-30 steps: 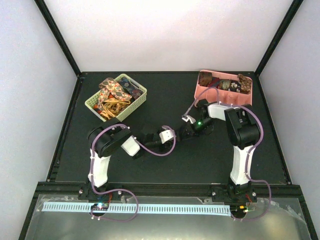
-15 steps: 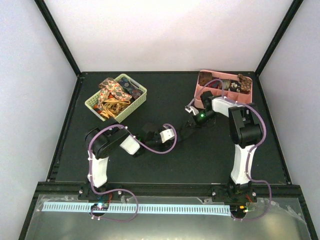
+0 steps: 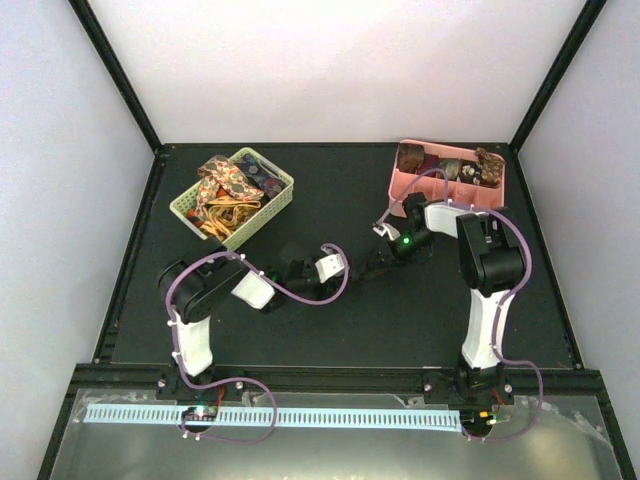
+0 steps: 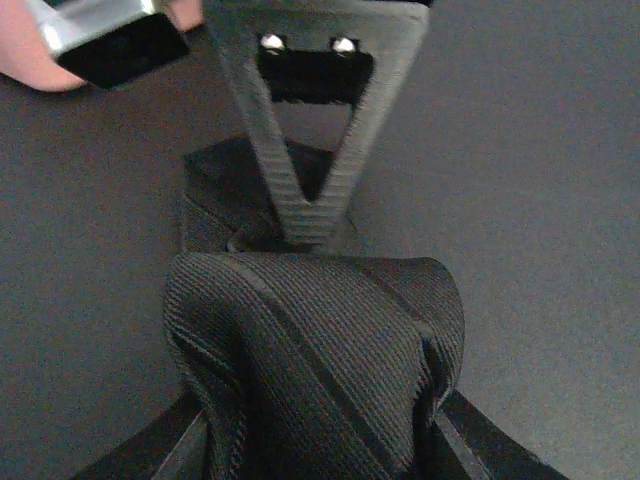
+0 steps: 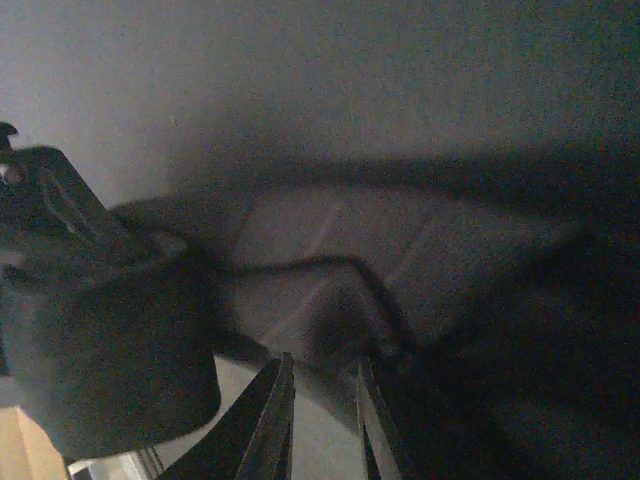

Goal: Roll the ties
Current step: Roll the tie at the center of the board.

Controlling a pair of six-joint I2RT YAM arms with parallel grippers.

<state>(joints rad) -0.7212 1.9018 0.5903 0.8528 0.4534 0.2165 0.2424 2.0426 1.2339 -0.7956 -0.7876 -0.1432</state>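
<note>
Centrally, ribbed black tie [image 4: 310,370], plump rolled coil, matte table [image 4: 540,150]

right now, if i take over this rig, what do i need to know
Left gripper: closed around a partly rolled black tie at mid-table.
Right gripper: jaws nearly together at that tie's flat tail, beside the coil. I can't tell whether it grips.
Done: several rolled ties sit in the pink tray, back right.
Left to do: finish this roll, then roll the loose ties heaped in the green basket, back left.
</note>
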